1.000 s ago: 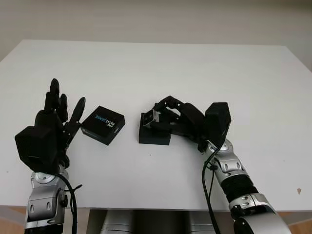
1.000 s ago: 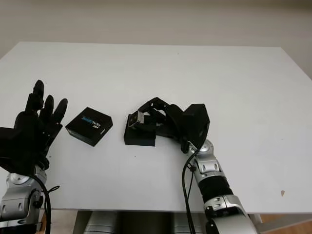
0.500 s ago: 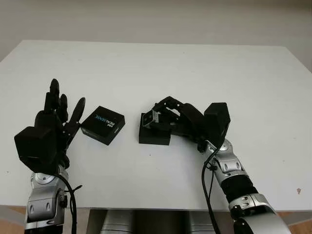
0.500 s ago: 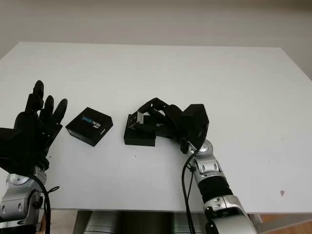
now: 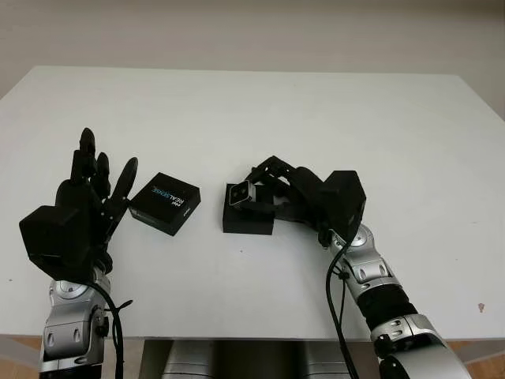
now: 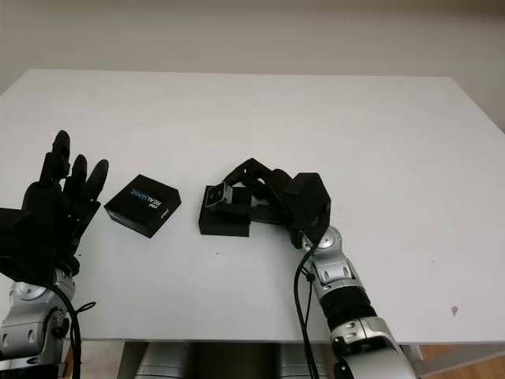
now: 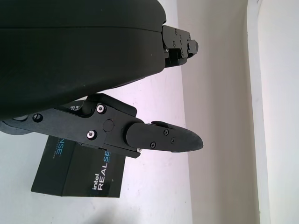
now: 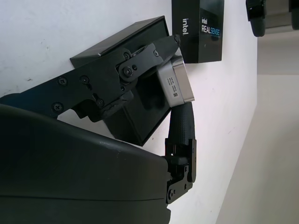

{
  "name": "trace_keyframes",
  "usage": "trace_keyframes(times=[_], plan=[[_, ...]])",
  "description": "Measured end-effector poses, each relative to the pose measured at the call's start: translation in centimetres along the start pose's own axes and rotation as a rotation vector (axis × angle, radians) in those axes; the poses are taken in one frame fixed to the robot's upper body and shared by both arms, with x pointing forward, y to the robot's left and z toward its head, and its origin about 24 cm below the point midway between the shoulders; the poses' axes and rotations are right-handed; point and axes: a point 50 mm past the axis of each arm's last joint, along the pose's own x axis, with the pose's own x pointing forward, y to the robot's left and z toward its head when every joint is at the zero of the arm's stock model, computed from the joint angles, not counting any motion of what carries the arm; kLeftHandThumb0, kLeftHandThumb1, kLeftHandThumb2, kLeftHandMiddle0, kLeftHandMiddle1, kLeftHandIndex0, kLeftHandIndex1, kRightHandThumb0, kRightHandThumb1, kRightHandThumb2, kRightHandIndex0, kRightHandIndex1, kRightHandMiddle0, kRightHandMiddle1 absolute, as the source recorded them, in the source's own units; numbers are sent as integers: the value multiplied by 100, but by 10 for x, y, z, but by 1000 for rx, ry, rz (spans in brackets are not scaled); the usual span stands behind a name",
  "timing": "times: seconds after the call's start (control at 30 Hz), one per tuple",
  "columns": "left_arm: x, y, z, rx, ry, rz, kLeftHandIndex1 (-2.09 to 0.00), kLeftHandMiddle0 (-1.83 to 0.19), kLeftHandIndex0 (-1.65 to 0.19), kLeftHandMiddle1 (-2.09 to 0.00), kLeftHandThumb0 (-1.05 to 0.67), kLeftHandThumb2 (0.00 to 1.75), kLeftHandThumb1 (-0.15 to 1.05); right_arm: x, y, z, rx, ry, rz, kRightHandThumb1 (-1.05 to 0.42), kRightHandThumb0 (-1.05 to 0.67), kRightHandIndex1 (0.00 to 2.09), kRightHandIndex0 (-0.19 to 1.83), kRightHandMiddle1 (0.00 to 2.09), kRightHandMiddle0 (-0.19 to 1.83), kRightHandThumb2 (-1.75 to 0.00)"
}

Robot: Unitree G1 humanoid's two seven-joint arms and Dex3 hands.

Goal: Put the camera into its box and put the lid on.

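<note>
Desk (image 5: 316,110) surface is plain matte white, rectangular, smooth, with a few tiny dark specks near the front. Camera (image 5: 240,194) is a small flat block with a brushed silver metal shell and a dark front face, rounded corners, pinched in the right hand (image 5: 278,192) between its black fingertips, tilted and held just above the open box (image 5: 248,221). Box is a low black rectangular tray, matte cardboard look, sitting on the desk near centre; in the right wrist view the camera (image 8: 176,81) hangs over the box's far edge, not seated inside as far as can be told. Right hand is hard black plastic with visible screw heads and hinged links, fingers curled round the camera.

Lid (image 5: 165,203) is a flat black box top with white and blue "intel REALSENSE" print, lying on the desk to the left of the box, apart from it, angled. Left hand (image 5: 87,197) is open, holding nothing, raised upright just left of the lid, a fingertip close to the lid's corner but contact cannot be told.

Versus a second ago: right hand and camera have shifted slightly left and lower over the box; camera face now turns more toward the head view. Lid and left hand unchanged, box still in place.
</note>
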Motion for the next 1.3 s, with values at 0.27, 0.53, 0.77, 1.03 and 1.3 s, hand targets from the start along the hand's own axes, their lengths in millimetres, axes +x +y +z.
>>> trace_keyframes(times=[0.27, 0.53, 0.77, 1.03, 1.3], plan=[[-1, 0, 1, 7, -3, 4, -5, -4, 1, -6, -50, 22, 105, -2, -1, -1, -58, -1, -7, -91, -40, 7, 25, 178, 33, -5], [-1, 0, 1, 7, -3, 4, -5, -3, 2, -5, -50, 22, 105, -3, 2, 0, -146, -9, -10, -92, -42, 7, 25, 176, 28, -5], [-2, -1, 2, -8, -5, 2, -5, -2, 1, -5, -49, 19, 105, -9, 4, 8, -310, -28, 26, -92, -51, 3, 13, 116, 5, -5], [-2, -1, 2, -2, -5, 3, -6, -5, 0, -6, -50, 22, 105, -15, 10, 23, -487, -68, 64, -90, -58, 3, -1, 51, 13, -5], [-2, -1, 2, 5, -6, 1, -6, -4, 1, -5, -49, 22, 105, -21, 12, 31, -566, -98, 49, -90, -61, 3, -9, 22, 8, -5]])
